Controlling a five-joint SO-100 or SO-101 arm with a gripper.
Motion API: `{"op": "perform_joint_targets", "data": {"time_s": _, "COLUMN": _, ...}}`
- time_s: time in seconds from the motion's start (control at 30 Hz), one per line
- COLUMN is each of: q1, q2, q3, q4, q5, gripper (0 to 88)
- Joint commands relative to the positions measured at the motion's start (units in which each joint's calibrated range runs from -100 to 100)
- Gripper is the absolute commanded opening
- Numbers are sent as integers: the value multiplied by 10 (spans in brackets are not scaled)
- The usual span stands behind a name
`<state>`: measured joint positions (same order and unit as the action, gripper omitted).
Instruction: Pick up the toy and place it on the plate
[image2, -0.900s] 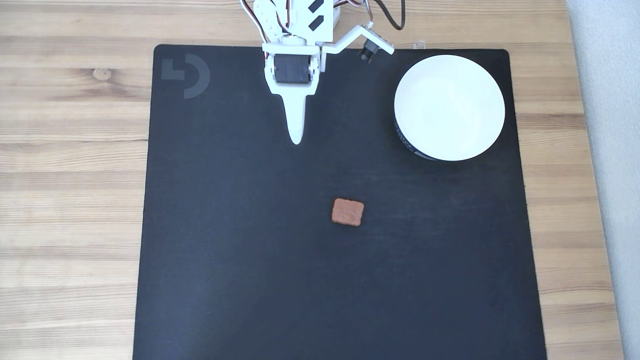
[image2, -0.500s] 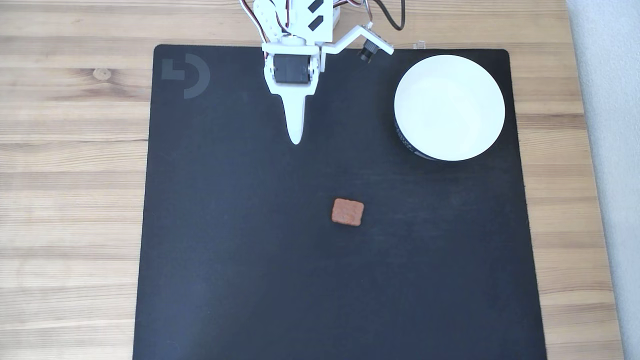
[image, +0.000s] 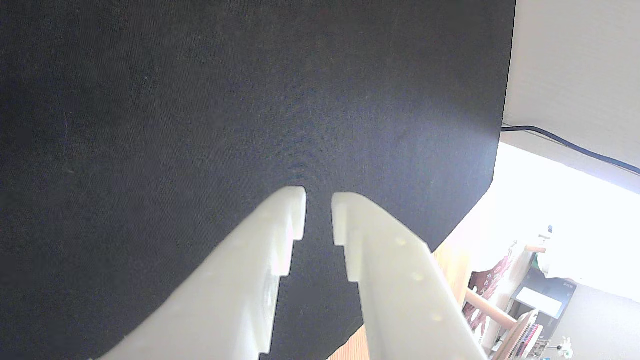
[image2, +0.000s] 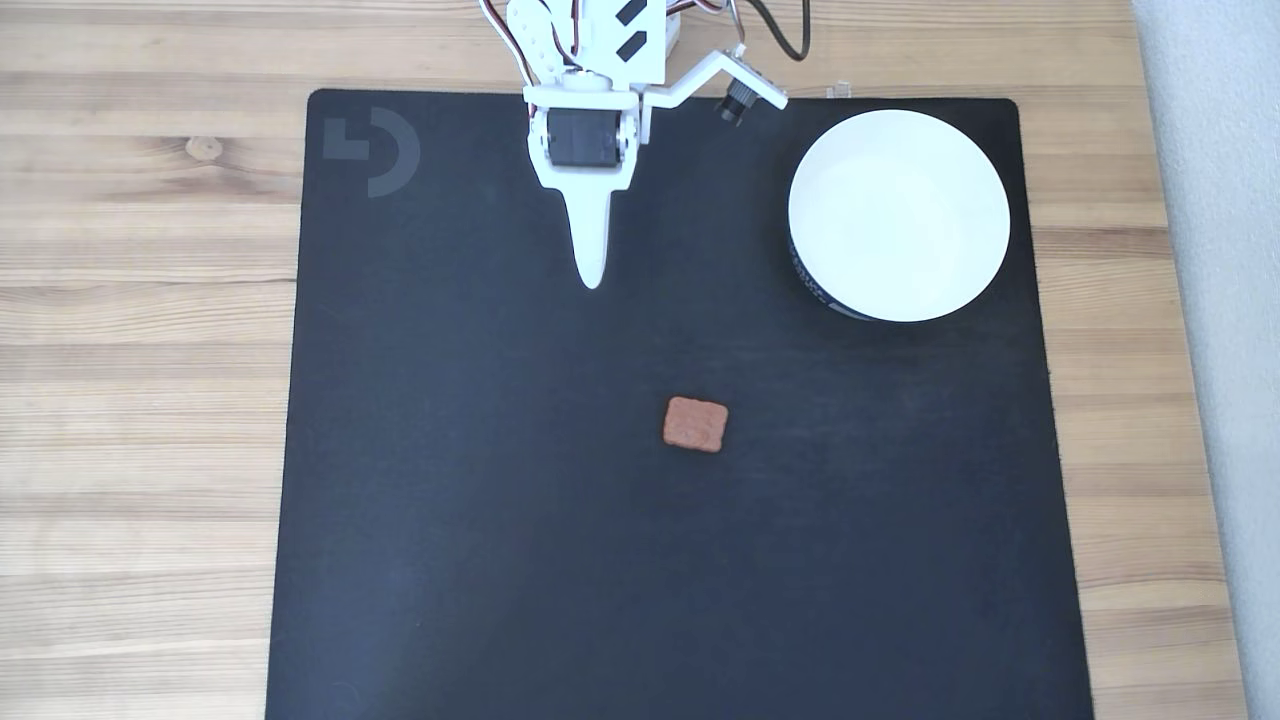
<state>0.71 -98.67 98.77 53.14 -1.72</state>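
While the reddish-brown toy block (image2: 695, 424) lies flat near the middle of the black mat (image2: 450, 500), nothing touches it, and the task looks not yet begun. Its slightly longer side runs roughly across the fixed view, tilted a little clockwise. The gripper (image2: 592, 278) hangs near the mat's top edge, its tip pointing down the picture; the block sits well apart from it, further down and somewhat to the right in that view. A reach would therefore need to go forward along the gripper's pointing line with a modest swing to the right.

Seen from the wrist view, the white gripper (image: 319, 196) has its jaws nearly together, a narrow slit of mat showing between the tips, and it holds nothing. It would likely have to widen before it can straddle the block.

Off to the upper right in the fixed view, the white dish (image2: 898, 215) rests on the mat's corner, empty, well apart from both block and gripper. The mat lies on a wooden table (image2: 140, 300).
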Motion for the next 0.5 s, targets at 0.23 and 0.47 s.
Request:
{"op": "perform_joint_targets", "data": {"time_s": 0.23, "q1": 3, "q2": -7, "q3": 8, "q4": 2, "q5": -2, "gripper": 26}}
{"op": "perform_joint_targets", "data": {"time_s": 0.47, "q1": 2, "q2": -7, "q3": 8, "q4": 2, "q5": -2, "gripper": 26}}
